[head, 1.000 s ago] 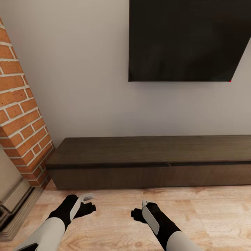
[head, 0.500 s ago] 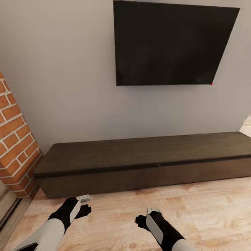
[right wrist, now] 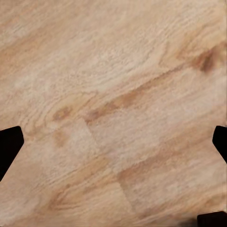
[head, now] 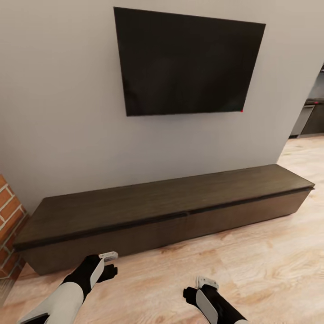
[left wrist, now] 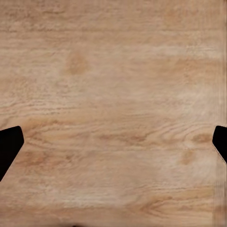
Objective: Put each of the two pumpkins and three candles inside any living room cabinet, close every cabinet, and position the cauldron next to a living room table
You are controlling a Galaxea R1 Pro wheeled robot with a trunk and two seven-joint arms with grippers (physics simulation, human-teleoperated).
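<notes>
Head view has us parked in front of the cabinet [head: 171, 211], the long low dark-brown unit running along the grey wall under the black TV [head: 186, 63]. Its flat fronts look flush all the way along, so we'd say it's shut for now, and its top is bare. A corner of the brick fireplace [head: 9, 220] pokes in on our left side, and the kitchen doorway [head: 310, 117] opens off at the far right.

Both arms hang low in front of us with nothing in them, which makes sense for rolling around. The left gripper [head: 110, 263] sits just short of the cabinet's front, and in the left wrist view [left wrist: 113, 142] its fingertips sit at the far edges of the picture with plain wood floor [head: 252, 270] between them, so it's spread wide. Same story for the right gripper [head: 204, 284]: the right wrist view [right wrist: 113, 142] shows both tips wide apart over floorboards (no load, nothing to drop).

Our guess is the pumpkins and candles are elsewhere in the room, so the job has barely started.
</notes>
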